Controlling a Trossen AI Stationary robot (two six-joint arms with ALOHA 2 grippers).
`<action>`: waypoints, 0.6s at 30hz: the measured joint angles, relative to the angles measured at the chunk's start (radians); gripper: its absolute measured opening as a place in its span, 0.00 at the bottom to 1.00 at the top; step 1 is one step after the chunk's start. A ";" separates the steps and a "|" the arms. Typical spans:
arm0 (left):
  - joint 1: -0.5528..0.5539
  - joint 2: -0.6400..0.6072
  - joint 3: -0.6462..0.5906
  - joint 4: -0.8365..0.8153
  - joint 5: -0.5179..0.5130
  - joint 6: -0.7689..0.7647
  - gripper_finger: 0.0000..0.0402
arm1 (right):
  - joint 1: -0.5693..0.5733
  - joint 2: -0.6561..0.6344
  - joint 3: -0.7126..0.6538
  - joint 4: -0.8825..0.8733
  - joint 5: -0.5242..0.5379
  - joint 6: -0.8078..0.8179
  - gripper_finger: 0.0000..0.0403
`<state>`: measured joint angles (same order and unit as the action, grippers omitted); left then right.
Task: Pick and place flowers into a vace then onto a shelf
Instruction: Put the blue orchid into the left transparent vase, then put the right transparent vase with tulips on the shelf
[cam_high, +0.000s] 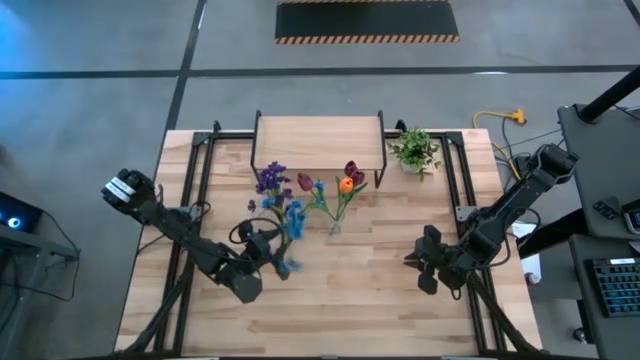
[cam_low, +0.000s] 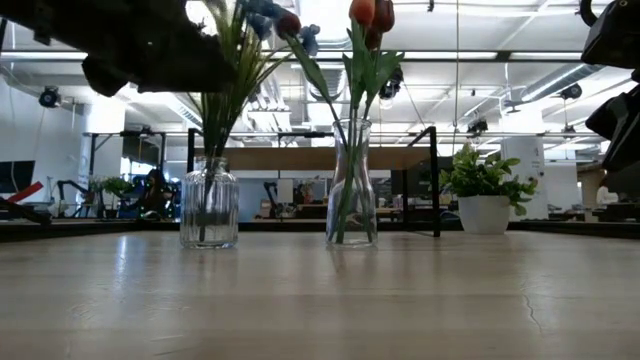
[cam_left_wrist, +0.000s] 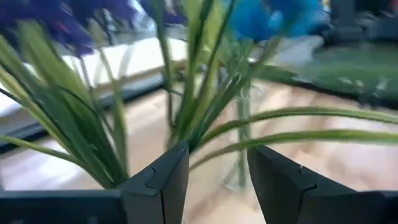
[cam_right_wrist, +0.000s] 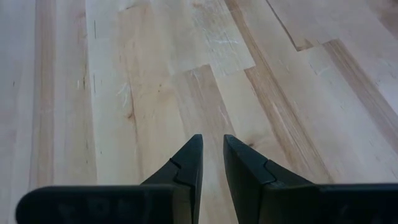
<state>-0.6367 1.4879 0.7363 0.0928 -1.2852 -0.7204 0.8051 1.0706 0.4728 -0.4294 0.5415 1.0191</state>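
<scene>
A glass jar (cam_low: 209, 205) holds a bunch of flowers, purple ones (cam_high: 270, 180) and blue ones (cam_high: 293, 215) on long green stems (cam_left_wrist: 186, 93). Beside it, a taller clear vase (cam_low: 352, 185) holds dark red tulips and an orange bud (cam_high: 346, 183). Both stand on the table in front of the shelf (cam_high: 318, 140). My left gripper (cam_left_wrist: 217, 180) is partly closed at the height of the jar's foliage, right at the stems, its fingers near level. My right gripper (cam_right_wrist: 212, 162) hangs over bare table at the right, open by a narrow gap, with nothing between its fingers. My left gripper has one fingertip (cam_left_wrist: 177, 155) right where the jar's green stems (cam_left_wrist: 177, 134) converge, coming at them near level from the table's left. Whether it touches them I cannot tell. Green stems pass between the two fingers.
A leafy potted plant (cam_high: 416, 150) stands at the far right beside the shelf. Black frame rails (cam_high: 195, 190) run along the table's left and right sides. Bare wooden tabletop (cam_high: 340, 300) lies in front of the two vases.
</scene>
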 joint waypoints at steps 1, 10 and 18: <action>-0.005 0.000 -0.002 -0.005 0.023 -0.004 0.36 | 0.000 0.000 0.000 0.000 0.000 -0.001 0.14; -0.023 0.000 -0.002 -0.122 0.146 -0.108 0.36 | 0.000 0.000 0.000 -0.001 0.003 -0.009 0.14; -0.034 0.000 -0.002 -0.164 0.222 -0.141 0.36 | 0.000 0.000 0.000 0.000 0.003 -0.001 0.14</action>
<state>-0.6708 1.4876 0.7346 -0.0714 -1.0635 -0.8616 0.8047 1.0706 0.4728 -0.4294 0.5442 1.0180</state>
